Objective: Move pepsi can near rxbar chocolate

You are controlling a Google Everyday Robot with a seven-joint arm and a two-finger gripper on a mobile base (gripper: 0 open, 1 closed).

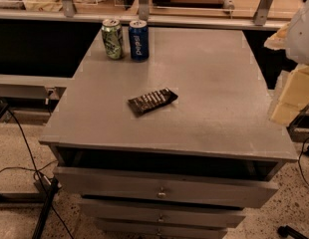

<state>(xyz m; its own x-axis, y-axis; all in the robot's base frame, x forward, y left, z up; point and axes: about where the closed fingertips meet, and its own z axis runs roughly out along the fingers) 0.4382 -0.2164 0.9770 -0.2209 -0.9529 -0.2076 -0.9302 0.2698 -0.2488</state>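
The pepsi can [138, 40], blue with white lettering and a silver top, stands upright at the far left of the grey cabinet top [214, 83]. The rxbar chocolate [152, 101], a flat dark wrapper with pale lettering, lies near the middle of the top, a little left of centre and well in front of the can. My gripper [288, 106] is at the right edge of the view, beside the cabinet's right side, far from both the can and the bar, with nothing visibly in it. The white arm [300, 31] rises above it.
A green-and-white patterned can [112, 39] stands upright just left of the pepsi can, almost touching it. The cabinet's top drawer [162, 185] is pulled slightly open at the front. A counter with metal legs runs behind the cabinet. Cables lie on the floor at left.
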